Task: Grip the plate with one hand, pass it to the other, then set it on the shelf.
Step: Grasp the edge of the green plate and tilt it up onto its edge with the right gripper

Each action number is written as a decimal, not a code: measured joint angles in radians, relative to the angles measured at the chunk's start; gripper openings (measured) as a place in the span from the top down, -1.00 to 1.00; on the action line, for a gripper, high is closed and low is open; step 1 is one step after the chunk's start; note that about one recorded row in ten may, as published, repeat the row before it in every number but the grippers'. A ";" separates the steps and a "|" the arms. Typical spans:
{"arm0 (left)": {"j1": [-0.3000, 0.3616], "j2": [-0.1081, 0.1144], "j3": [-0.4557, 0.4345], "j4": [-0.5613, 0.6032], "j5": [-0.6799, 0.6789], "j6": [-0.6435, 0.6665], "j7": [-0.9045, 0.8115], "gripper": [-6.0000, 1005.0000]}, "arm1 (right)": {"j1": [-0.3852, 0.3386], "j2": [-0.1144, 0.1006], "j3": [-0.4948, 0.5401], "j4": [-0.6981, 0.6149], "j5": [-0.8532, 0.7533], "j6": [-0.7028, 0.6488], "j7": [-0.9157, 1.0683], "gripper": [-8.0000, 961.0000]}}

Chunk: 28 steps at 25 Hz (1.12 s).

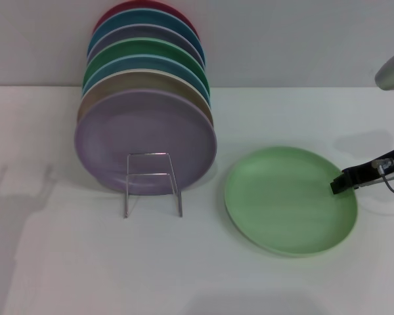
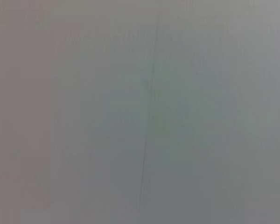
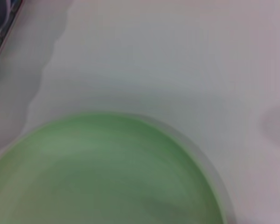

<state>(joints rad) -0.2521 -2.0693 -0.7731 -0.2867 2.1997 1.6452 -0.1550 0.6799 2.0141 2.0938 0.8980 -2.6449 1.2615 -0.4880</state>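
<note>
The light pastel-green plate [image 1: 285, 199] lies flat on the white table, right of the rack. It also fills the lower part of the right wrist view [image 3: 102, 172]. My right gripper [image 1: 337, 184] reaches in from the right, its black tip over the plate's right rim. The silver wire shelf [image 1: 152, 182] stands at the left centre, its front loop upright bare. My left gripper is out of view; the left wrist view shows only a blank grey surface.
A row of upright plates fills the rack behind the front loop: a lilac plate [image 1: 146, 141] in front, then tan, blue, darker green [image 1: 144, 52] and others up to a red one at the back. A white wall stands behind.
</note>
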 joint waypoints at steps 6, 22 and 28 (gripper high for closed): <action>0.004 -0.001 0.000 0.001 0.000 0.002 0.000 -0.72 | 0.003 0.000 -0.001 -0.009 -0.004 -0.009 -0.007 0.42; 0.012 -0.003 0.008 0.001 0.000 0.024 0.000 -0.72 | -0.003 -0.001 -0.001 -0.011 -0.016 -0.025 -0.040 0.81; 0.015 -0.004 0.009 0.001 0.000 0.025 0.000 -0.72 | -0.006 0.000 -0.001 -0.011 -0.017 -0.036 -0.058 0.85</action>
<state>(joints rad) -0.2372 -2.0736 -0.7642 -0.2852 2.1997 1.6697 -0.1549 0.6736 2.0142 2.0924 0.8867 -2.6615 1.2253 -0.5459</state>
